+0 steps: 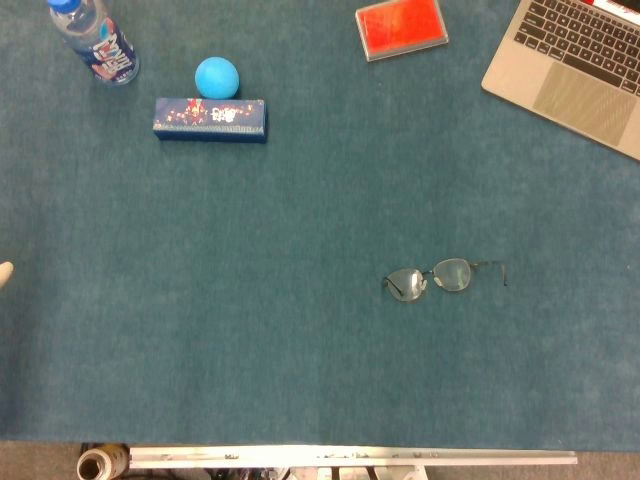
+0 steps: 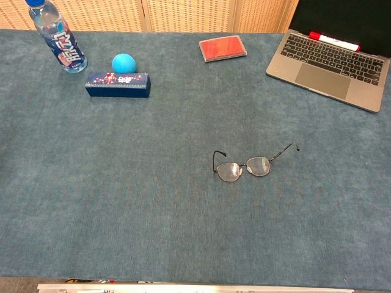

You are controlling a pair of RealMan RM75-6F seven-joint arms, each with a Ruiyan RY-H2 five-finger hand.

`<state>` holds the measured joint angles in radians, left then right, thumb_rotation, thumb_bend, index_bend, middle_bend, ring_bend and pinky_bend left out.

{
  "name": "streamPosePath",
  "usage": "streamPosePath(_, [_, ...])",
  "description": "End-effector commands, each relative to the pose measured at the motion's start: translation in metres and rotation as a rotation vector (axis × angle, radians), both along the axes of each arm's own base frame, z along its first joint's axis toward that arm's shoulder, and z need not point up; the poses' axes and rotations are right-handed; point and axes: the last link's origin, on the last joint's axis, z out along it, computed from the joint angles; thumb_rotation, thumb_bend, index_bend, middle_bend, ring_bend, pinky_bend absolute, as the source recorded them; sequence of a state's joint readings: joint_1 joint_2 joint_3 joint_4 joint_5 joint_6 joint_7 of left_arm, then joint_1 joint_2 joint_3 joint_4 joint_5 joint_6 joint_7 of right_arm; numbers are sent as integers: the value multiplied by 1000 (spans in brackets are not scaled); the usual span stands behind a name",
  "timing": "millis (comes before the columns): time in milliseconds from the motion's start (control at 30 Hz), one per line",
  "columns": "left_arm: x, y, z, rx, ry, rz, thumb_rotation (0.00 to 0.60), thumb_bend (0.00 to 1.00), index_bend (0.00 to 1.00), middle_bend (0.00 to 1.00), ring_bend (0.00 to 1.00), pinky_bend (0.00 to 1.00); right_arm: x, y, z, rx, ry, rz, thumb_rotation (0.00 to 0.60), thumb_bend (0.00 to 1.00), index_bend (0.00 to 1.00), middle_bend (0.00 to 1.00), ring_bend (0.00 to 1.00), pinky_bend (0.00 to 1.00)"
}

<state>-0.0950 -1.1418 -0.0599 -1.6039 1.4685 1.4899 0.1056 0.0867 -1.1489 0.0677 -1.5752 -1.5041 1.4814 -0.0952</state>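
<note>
A pair of thin-framed glasses (image 1: 443, 277) (image 2: 247, 165) lies on the blue-green table cloth, right of the middle, with its arms unfolded. A small pale tip (image 1: 4, 272) pokes in at the left edge of the head view; it looks like a fingertip of my left hand, and the rest of that hand is out of frame. It touches nothing and is far from the glasses. The chest view shows no hand. My right hand appears in neither view.
At the back left stand a water bottle (image 1: 97, 42) (image 2: 58, 38), a blue ball (image 1: 217, 77) (image 2: 123, 62) and a dark blue box (image 1: 210, 118) (image 2: 118, 84). A red flat case (image 1: 401, 27) (image 2: 223, 48) lies at the back, an open laptop (image 1: 580, 70) (image 2: 327, 64) at the back right.
</note>
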Motion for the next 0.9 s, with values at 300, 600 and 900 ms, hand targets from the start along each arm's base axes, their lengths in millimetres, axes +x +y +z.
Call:
streamPosePath(300, [-1,1,-1,-3,-8,2,600,0,648,496,346,549,0,-1,-4,6,9,1,600,0,377,369,186,365])
streamPosePath(600, [-1,-1,0,-12,-16,4,600,0,648,497,346,549,9,-4,-19,22,-3,129,600,91,378,370,186,381])
streamPosePath(900, [0,-3,3,-15,-33,2,600,0,649,497,346,549,21,-7,-40,21,-56,317,600,446,410,391,186,391])
